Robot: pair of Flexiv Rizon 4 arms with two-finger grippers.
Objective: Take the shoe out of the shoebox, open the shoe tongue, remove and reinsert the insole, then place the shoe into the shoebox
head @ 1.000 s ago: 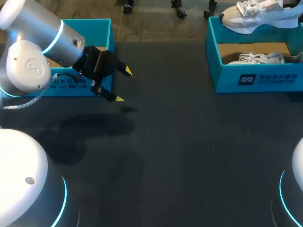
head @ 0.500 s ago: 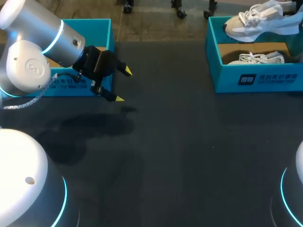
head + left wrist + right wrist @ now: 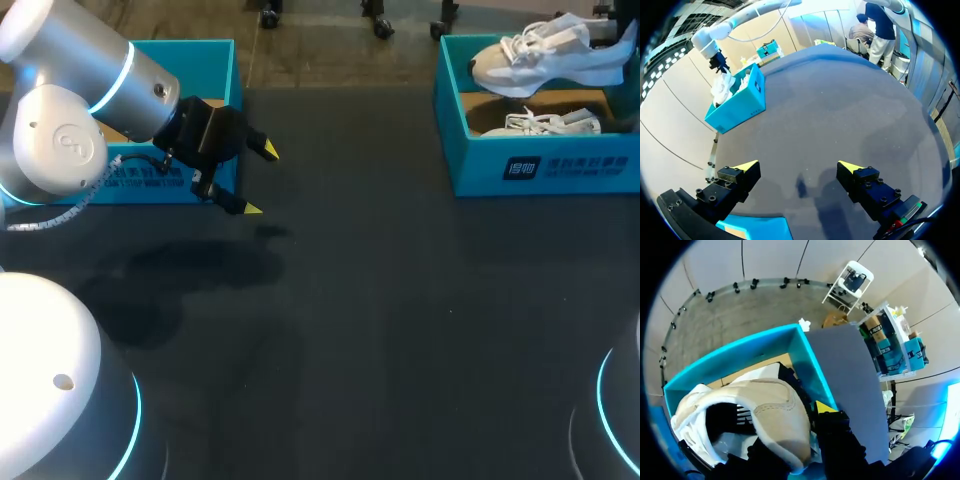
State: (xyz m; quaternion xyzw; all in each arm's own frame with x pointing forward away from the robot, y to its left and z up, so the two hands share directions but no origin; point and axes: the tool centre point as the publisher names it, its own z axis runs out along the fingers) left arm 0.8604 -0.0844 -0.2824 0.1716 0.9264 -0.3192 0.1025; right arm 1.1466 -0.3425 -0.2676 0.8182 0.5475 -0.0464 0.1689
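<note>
the right claw (image 3: pixel 799 426) is clamped on what looks like the heel end of the pale shoe (image 3: pixel 771 407), one yellow tip showing beside it. over the last second the shoe has drifted toward the near wall of the shoebox (image 3: pixel 452 120), hanging above a second shoe (image 3: pixel 545 122) below it. the put-in step looks nearly done. the left claw (image 3: pixel 258 179) has not moved: spread, empty, beside the other blue box (image 3: pixel 215 60).
</note>
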